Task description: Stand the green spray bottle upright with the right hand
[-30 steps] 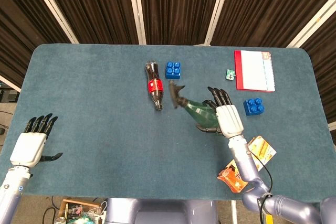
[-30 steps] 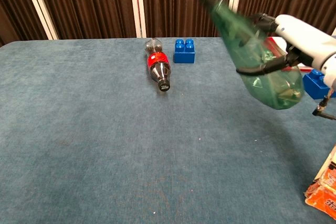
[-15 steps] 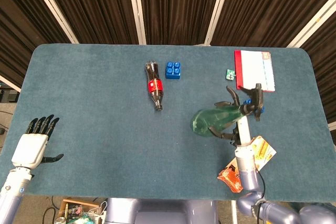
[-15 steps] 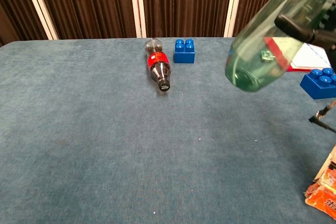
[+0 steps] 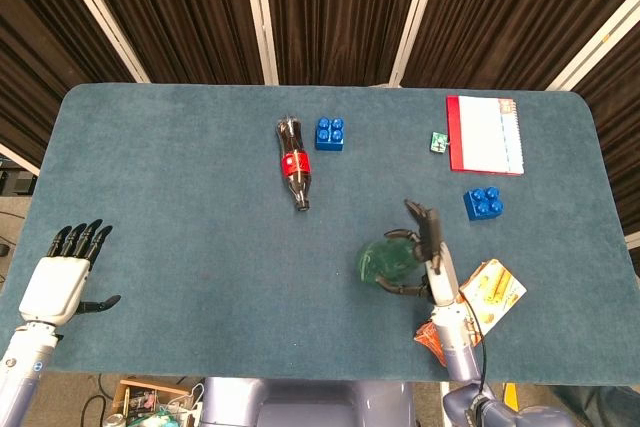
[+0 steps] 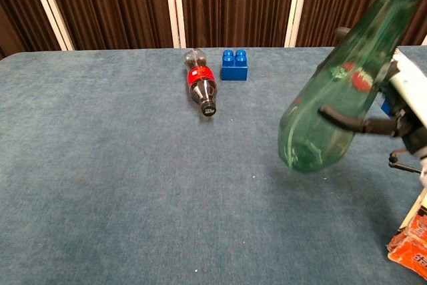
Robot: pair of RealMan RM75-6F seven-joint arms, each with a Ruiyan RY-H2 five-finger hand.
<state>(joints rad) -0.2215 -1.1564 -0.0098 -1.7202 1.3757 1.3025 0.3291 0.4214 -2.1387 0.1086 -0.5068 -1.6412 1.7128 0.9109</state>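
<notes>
The right hand (image 5: 428, 247) gripped the green spray bottle (image 6: 337, 95), fingers (image 6: 341, 119) curled round its body, and held it in the air over the right part of the desk (image 5: 180, 207), base lowest and neck leaning up and to the right, so it was tilted and not yet standing. From that pose the likely trouble was the base meeting the cloth on one edge: if the hand let go before the bottle was plumb, it would probably topple back onto its side. The clear plastic looked light and slick, so a loose hold could let it turn in the fingers on the way down. Just beside the arm lay an orange snack packet (image 5: 440, 339) and a yellow card (image 5: 492, 287), and a blue brick (image 5: 483, 203) sat near; a falling bottle might knock them. The cola bottle (image 5: 295, 164) and second blue brick (image 5: 331, 134) lay well apart. The left hand (image 5: 62, 277) hovered empty, fingers spread, at the far left edge
</notes>
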